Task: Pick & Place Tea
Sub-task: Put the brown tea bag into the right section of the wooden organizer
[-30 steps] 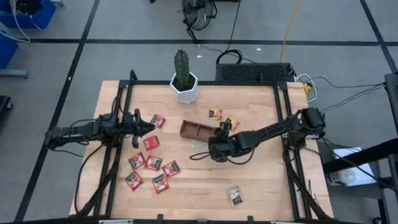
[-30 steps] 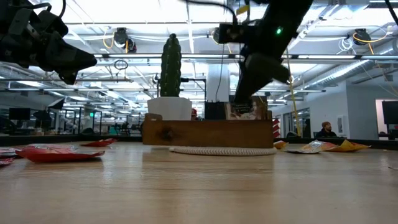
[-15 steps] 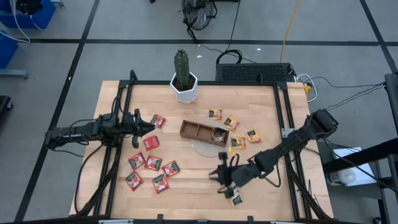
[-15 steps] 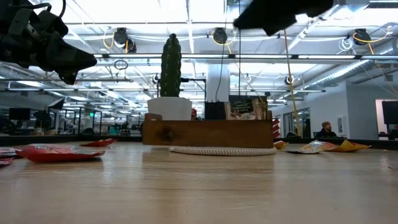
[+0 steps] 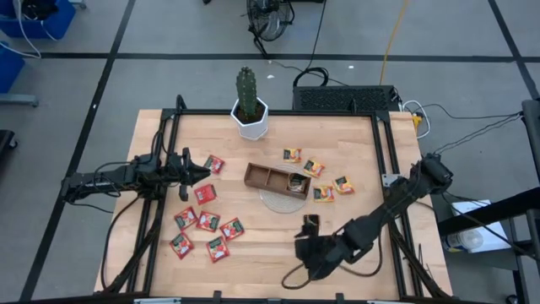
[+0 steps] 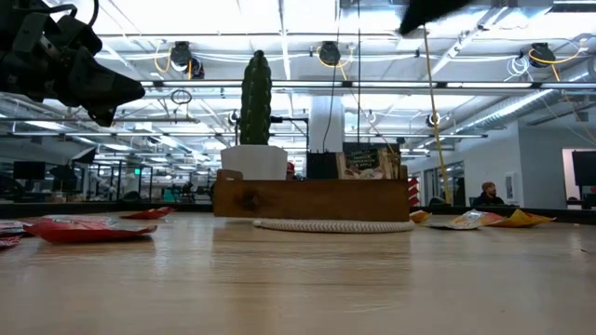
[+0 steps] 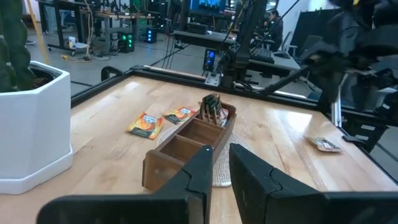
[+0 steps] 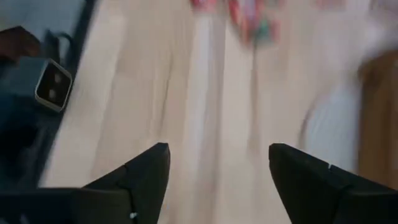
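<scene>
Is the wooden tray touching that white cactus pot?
Apart. The high view shows bare table between the wooden tray and the white cactus pot.

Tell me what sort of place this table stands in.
Probably a robotics lab or open-plan workshop. The wooden table stands on a grey floor with taped lines and loose cables, and the low view shows rows of workstations with monitors under an exposed ceiling with strip lights.

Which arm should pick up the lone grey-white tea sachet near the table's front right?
Right. The right gripper hangs open near the grey-white sachet, while the left gripper waits across the table, beside the red sachets.
</scene>
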Robot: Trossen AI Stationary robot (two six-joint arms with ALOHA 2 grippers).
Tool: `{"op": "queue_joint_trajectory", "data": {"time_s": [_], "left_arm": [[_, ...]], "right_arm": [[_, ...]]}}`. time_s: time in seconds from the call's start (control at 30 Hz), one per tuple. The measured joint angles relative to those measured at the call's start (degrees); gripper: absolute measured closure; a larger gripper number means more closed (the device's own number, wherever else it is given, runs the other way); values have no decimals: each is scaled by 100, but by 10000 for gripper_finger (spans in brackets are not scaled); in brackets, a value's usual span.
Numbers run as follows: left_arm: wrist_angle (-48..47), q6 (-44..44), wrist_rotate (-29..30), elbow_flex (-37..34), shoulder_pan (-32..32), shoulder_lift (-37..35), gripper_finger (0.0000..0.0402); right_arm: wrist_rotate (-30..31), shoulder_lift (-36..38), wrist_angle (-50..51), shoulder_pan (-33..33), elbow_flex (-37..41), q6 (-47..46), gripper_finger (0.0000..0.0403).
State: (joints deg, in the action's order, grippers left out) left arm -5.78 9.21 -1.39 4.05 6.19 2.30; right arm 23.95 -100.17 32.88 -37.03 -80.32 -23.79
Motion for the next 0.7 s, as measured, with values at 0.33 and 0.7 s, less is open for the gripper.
{"op": "queue_joint_trajectory", "data": {"time_s": [0.33,0.7], "left_arm": [[0,2,2,0,1,1,344],[0,0,2,0,1,0,344]], "right_arm": [[-2129,-198,-746,-560,892,-3577,226],[-3002,-180,-1382,-601,2156,-4046,289]]}}
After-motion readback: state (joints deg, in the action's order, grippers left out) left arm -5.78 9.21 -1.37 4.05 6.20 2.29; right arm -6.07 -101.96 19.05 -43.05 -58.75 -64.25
